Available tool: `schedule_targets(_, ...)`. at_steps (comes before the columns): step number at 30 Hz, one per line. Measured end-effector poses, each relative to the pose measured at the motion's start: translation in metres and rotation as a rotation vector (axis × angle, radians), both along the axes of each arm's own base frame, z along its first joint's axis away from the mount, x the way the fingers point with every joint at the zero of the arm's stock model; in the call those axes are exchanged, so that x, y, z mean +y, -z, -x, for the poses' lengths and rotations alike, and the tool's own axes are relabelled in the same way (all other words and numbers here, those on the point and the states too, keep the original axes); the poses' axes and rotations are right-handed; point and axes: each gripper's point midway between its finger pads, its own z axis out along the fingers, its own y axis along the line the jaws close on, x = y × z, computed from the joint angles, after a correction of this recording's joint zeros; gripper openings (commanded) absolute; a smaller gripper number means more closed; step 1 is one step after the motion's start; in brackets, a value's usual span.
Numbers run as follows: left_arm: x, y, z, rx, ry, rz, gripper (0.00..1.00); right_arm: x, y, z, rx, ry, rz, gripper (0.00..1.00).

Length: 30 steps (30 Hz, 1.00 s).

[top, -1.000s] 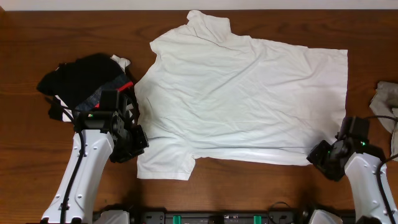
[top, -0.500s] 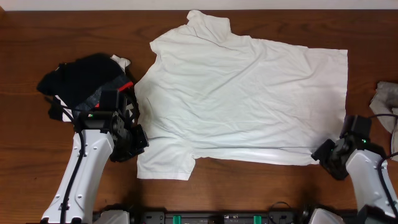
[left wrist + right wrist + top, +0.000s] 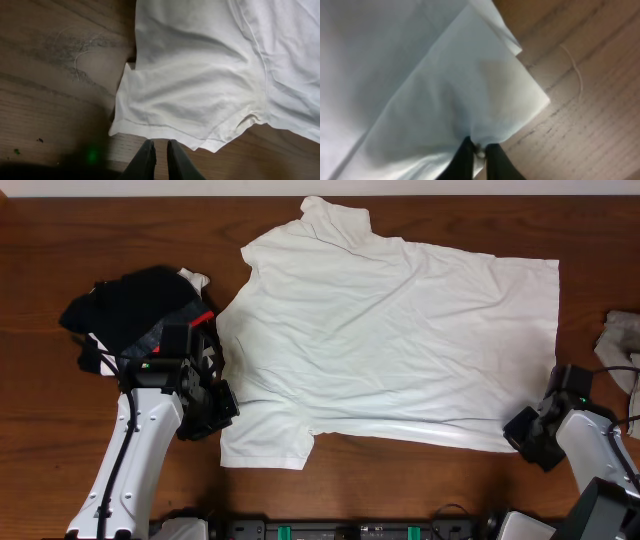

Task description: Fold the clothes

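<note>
- Centrally in the overhead view, we see the white T-shirt spread flat on the brown wooden table. Its neck end is toward the left of the frame and its straight hem runs down the right side.
- One sleeve points to the upper middle of the frame. The other lies at the lower left, just above the bottom edge of the table.
- We find the left gripper at the lower left, just beside that lower sleeve.
- From the left wrist view, the left gripper has its jaws drawn narrow, almost together. Its tips hang above bare wood just below the sleeve's hem, and we see no cloth between them.
- At the lower right of the overhead view, the right gripper sits at the bottom corner of the shirt's hem.
- In the right wrist view, the right gripper is pinched closed on the T-shirt. The white fabric gathers into a small pucker between the jaws, near the corner.
- We note a heap of black garments with a grey-and-red band at the left of the frame, beside the shirt's neck end.
- A small grey-beige cloth lies at the far right edge, apart from the shirt.
</note>
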Motion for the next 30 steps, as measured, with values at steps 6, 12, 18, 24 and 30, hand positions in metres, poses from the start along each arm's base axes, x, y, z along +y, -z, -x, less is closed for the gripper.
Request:
schedule_targets(6,0.0,0.0,0.01,0.04,0.001,-0.001,0.13,0.007,-0.031,0.016,0.056,-0.017,-0.026,0.01)
schedule_targets(12,0.0,0.0,0.016,0.067,0.004,-0.001,0.28,0.001,-0.079,-0.002,-0.057,-0.052,0.019,0.01)
schedule_targets(18,-0.002,0.009,0.026,0.106,-0.037,0.015,0.42,0.001,-0.082,-0.003,-0.074,-0.062,0.021,0.01)
schedule_targets(24,-0.007,0.041,0.049,0.181,-0.114,0.039,0.57,0.0,-0.083,-0.007,-0.088,-0.068,0.028,0.01)
schedule_targets(30,-0.006,0.068,0.052,0.16,-0.174,0.032,0.71,0.0,-0.083,-0.007,-0.088,-0.07,0.028,0.01)
